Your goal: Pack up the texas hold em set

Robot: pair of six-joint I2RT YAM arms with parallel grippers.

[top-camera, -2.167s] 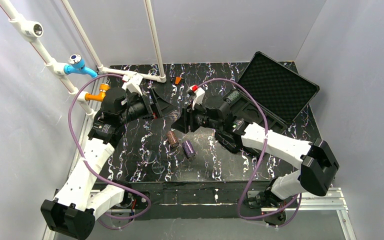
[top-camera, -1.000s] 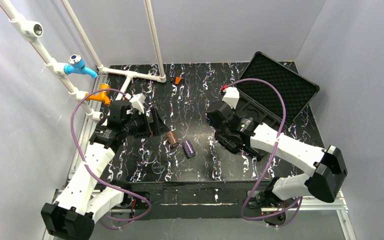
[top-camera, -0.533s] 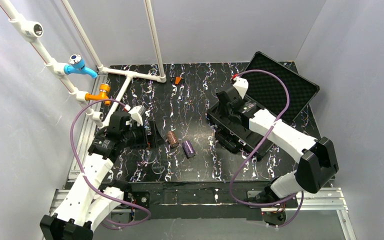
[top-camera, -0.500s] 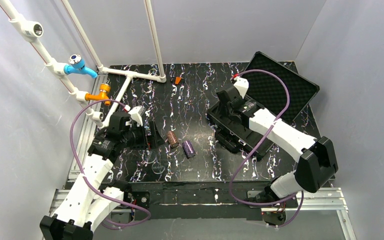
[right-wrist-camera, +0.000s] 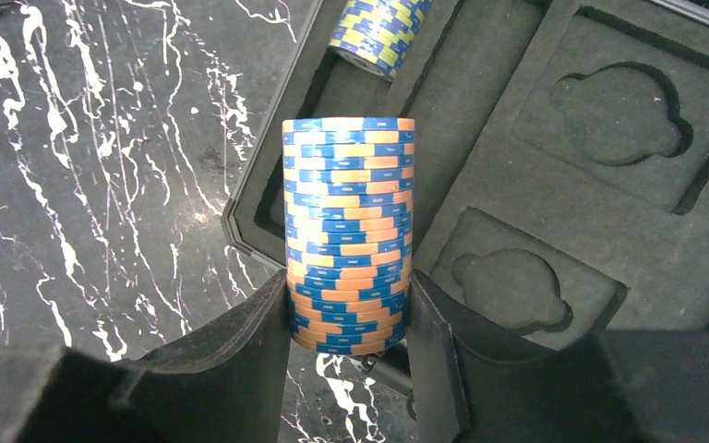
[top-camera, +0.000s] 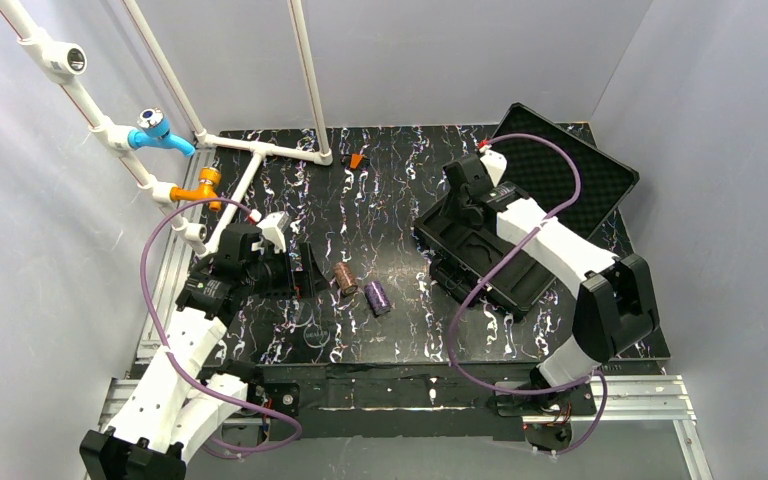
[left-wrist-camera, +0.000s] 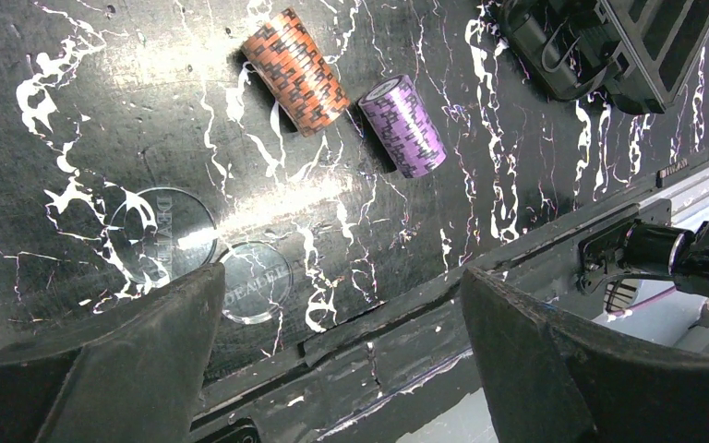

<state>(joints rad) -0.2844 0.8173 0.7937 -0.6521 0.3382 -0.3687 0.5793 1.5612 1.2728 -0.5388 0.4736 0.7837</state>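
Note:
The black case lies open at the right, its moulded tray (top-camera: 460, 245) (right-wrist-camera: 609, 111) in front of the foam-lined lid (top-camera: 570, 175). My right gripper (top-camera: 458, 205) (right-wrist-camera: 348, 305) is shut on a blue-and-orange chip stack (right-wrist-camera: 346, 231), held above the tray's left edge. A yellow-and-blue stack (right-wrist-camera: 378, 28) lies in a tray slot. On the table lie a brown stack (top-camera: 345, 279) (left-wrist-camera: 295, 69) and a purple stack (top-camera: 377, 297) (left-wrist-camera: 404, 125). My left gripper (top-camera: 305, 270) (left-wrist-camera: 337, 360) hangs open just left of them, holding nothing.
Two clear dealer discs (left-wrist-camera: 162, 235) (left-wrist-camera: 257, 281) lie near the table's front edge (left-wrist-camera: 406, 305). A small orange piece (top-camera: 357, 160) sits at the back. A white pipe frame (top-camera: 260, 150) stands at the back left.
My right arm has carried the blue-and-orange stack from the table's middle back over the case tray. My left arm came down and toward the front and now holds still.

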